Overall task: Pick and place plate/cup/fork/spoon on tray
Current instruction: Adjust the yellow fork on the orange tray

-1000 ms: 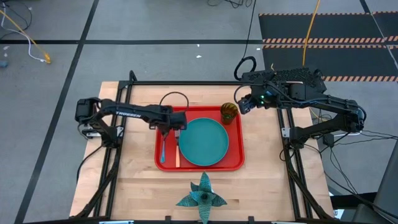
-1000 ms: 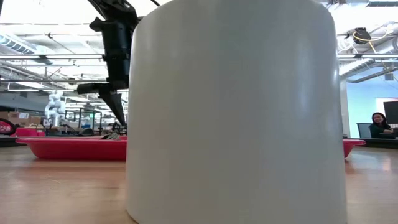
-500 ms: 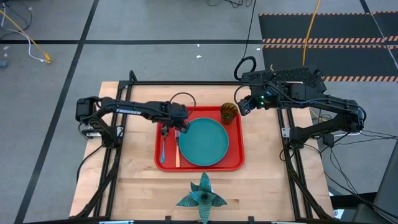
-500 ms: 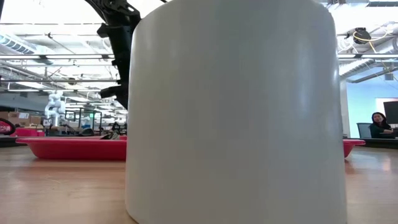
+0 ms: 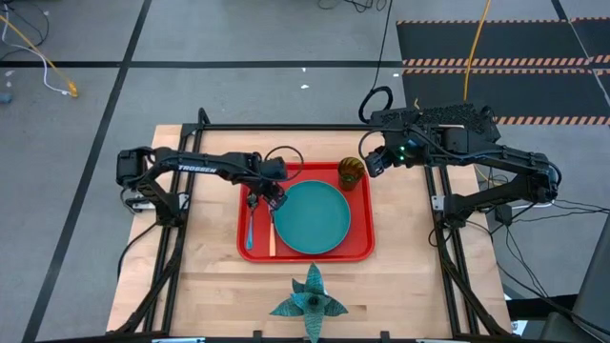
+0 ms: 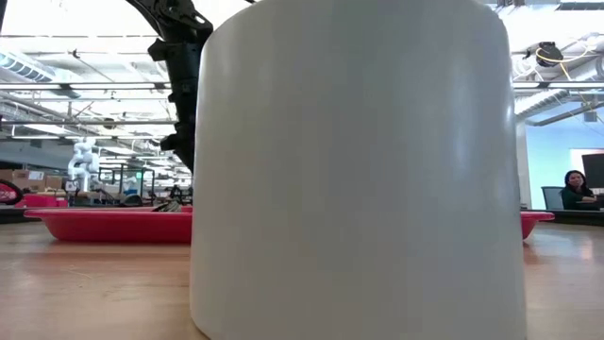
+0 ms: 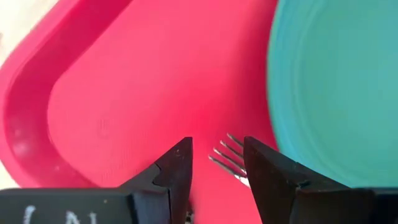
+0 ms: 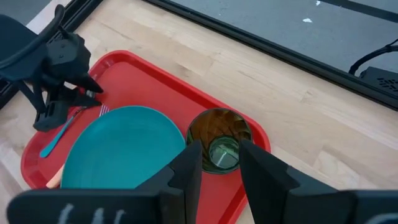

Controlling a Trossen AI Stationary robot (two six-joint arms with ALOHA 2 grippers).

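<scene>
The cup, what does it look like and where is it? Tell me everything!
The cup is a small see-through tumbler, olive-green turning amber, and it looks like plastic or glass. It stands upright and looks empty, in a far corner of the red tray, beside the teal plate. Only the tray touches it. The right gripper hangs above it, jaws apart, holding nothing.

You're looking at two matte black jointed arms. Your left arm (image 5: pixel 195 171) carries white lettering along its link and a looping black cable. Your right arm (image 5: pixel 496 167) shows a small green light, trailing cables, and chunky angular black fingers (image 8: pixel 189 165).
</scene>
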